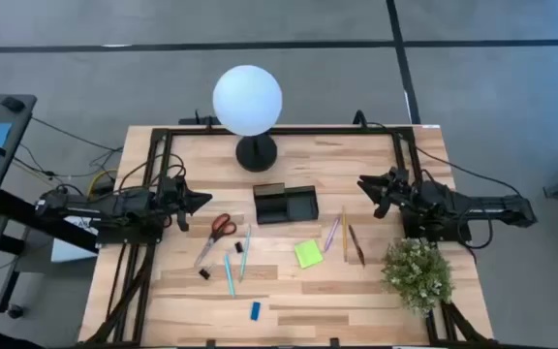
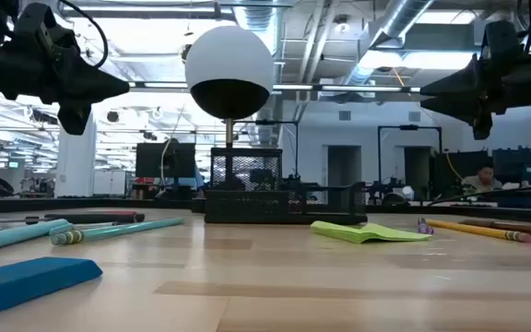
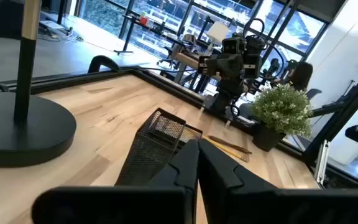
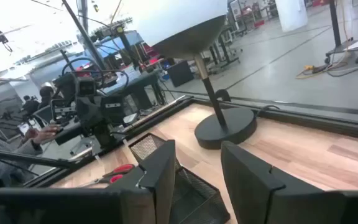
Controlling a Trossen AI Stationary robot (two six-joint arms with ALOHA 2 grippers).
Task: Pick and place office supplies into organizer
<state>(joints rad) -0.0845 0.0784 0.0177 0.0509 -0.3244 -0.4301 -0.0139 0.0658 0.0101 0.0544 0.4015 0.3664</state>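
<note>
Near worktop edge: blue eraser (image 1: 256,310). Mid-worktop: pens (image 1: 230,274), scissors (image 1: 220,230), sticky pad (image 1: 308,254), pencils (image 1: 354,242). Centre, beyond them: organizer (image 1: 285,204). Left gripper (image 1: 201,201), fingers pressed together, and right gripper (image 1: 364,181), fingers spread, hover empty toward opposite side edges.

Overhead, table-level and two wrist views, all sharing the organizer (image 1: 285,204).

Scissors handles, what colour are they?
Red; the scissors show best in the high view.
</note>
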